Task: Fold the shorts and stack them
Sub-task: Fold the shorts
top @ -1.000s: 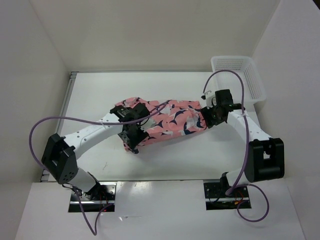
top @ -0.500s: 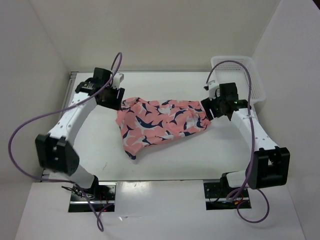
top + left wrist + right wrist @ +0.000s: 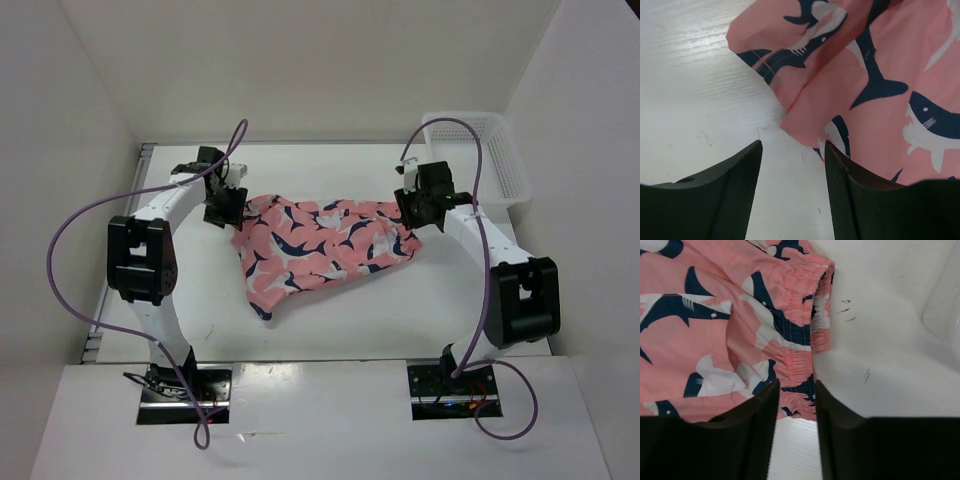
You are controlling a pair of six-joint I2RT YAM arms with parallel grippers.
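A white mesh basket (image 3: pixel 478 150) stands at the far right corner of the table (image 3: pixel 400 310). Only its own mesh walls and floor are seen inside it.

The shorts (image 3: pixel 320 245) are spread flat on the middle of the table, between the two grippers and well apart from the basket. The left gripper (image 3: pixel 225 205) is set at the far left corner of the cloth. Its jaws are parted, with bare table seen between them and nothing held. The right gripper (image 3: pixel 415 210) is set at the gathered waistband at the right end. Its jaws are narrowly parted, and the waistband's edge lies between the tips without being pinched.

One second ago the shorts were bunched into a narrower band, with the left gripper over their near left end. Since half a second ago their outline is unchanged, and the right gripper has shifted slightly left.

The far left corner of the shorts is partly covered by the left gripper in the top view. In the right wrist view the basket (image 3: pixel 945 305) is only a blurred pale edge.
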